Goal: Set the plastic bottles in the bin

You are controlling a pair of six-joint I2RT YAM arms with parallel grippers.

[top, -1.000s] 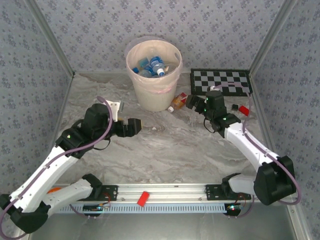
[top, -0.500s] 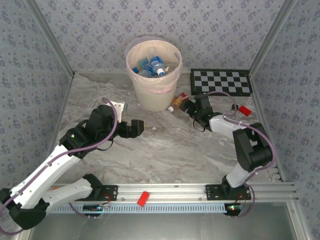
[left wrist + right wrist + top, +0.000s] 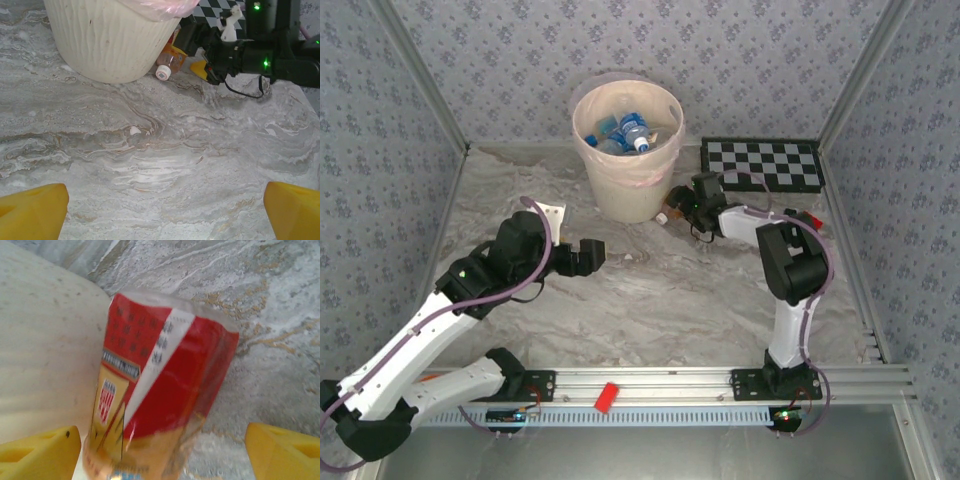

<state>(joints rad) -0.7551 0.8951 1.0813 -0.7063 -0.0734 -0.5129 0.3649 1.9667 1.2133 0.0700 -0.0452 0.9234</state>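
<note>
The grey marbled tabletop point(image 3: 660, 300) carries everything. The bin point(image 3: 625, 190) stands at its far middle, a pale cream bucket with a clear liner folded over the rim.

The left arm point(image 3: 440, 310) reaches in from the near left corner. The right arm point(image 3: 790, 270) bends up from the near right and doubles back toward the foot of the bin. A black-and-white checkerboard point(image 3: 760, 163) lies flat to the right of the bin.

Several plastic bottles point(image 3: 628, 132), clear with blue labels and caps, lie inside the bin. One red-labelled bottle point(image 3: 165, 380) lies on the tabletop against the bin's lower right wall, its white cap point(image 3: 163, 73) pointing toward the near side.

The left end effector point(image 3: 590, 256) sits over bare tabletop left of centre, well apart from the bin, its yellow fingers point(image 3: 32, 210) spread wide. The right end effector point(image 3: 162, 450) is at the red-labelled bottle. Its fingers are apart and straddle the bottle, and a gap shows on one side.
</note>
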